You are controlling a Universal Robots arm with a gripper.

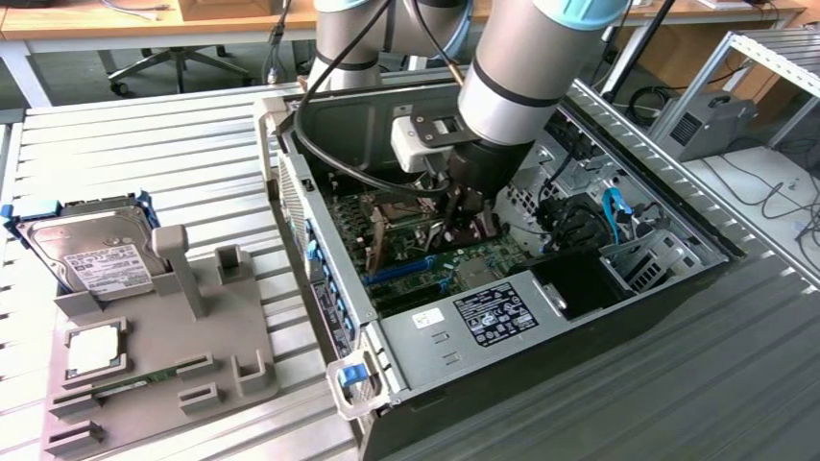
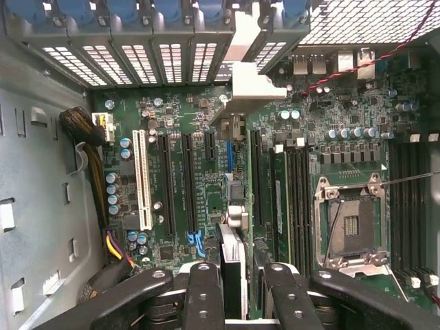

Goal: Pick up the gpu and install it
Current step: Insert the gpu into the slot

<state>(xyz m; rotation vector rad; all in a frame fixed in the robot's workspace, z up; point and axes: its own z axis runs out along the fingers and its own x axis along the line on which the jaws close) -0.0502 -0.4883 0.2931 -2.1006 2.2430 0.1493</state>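
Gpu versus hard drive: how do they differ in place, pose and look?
Place: the gpu is inside the computer case, clamped in the gripper; the hard drive sits outside in the grey fixture.
Pose: the gpu stands edge-on to the motherboard; the hard drive leans, face showing.
Look: the gpu is thin and dark; the hard drive is silver, white-labelled.
Both are flat rectangular parts.

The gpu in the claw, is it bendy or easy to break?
Probably stiff: the gpu stands straight on edge in the claw, without sagging. Likely light for its size, being a thin board. Probably fragile too: pushed crooked toward the motherboard slots, its edge could get damaged.
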